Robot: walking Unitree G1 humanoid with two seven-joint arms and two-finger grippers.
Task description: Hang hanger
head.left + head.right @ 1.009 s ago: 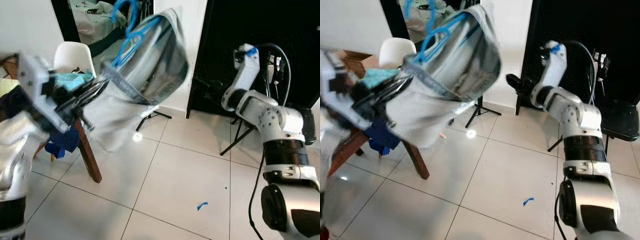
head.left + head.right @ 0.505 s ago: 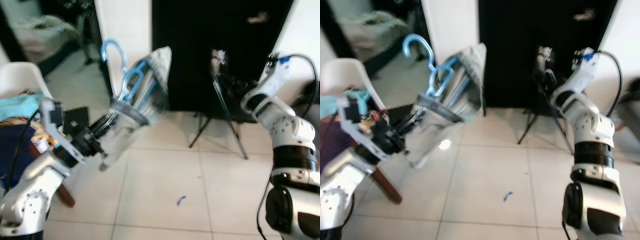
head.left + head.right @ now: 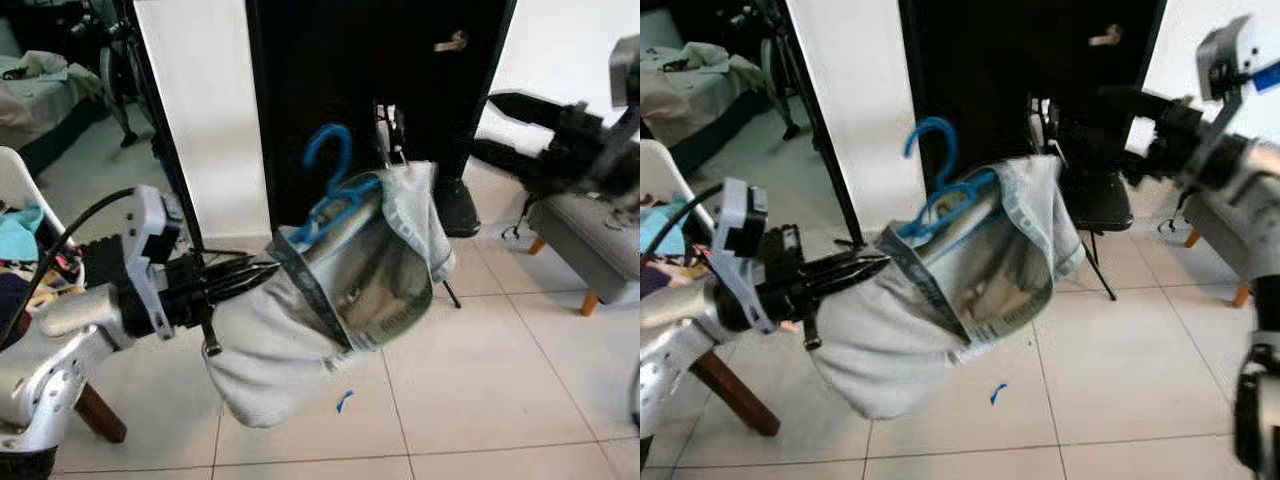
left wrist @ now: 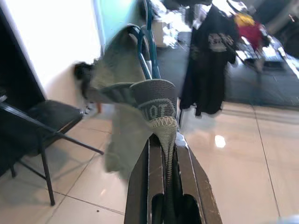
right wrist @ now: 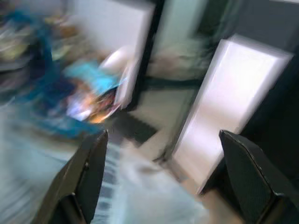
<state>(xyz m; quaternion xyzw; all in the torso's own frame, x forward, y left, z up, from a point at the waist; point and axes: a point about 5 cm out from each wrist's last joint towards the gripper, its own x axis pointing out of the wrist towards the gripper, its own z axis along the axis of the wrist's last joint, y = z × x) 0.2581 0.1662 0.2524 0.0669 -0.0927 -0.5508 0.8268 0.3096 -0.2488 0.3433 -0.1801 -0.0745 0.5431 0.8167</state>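
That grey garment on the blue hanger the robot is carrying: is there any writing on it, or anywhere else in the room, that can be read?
Waistband of the grey garment, pinched in the left gripper: pale woven letters, perhaps "OTO", cut off at the fold and not surely readable.
Inside of the garment: a dark printed line, too blurred to read.
Black hanging shirt: pale print, too small to read.

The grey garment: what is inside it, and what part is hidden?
Inside the grey garment is a blue hanger. Its hook and upper bars stick out at the top; the fabric covers its lower part. The left end effector grips the waistband.
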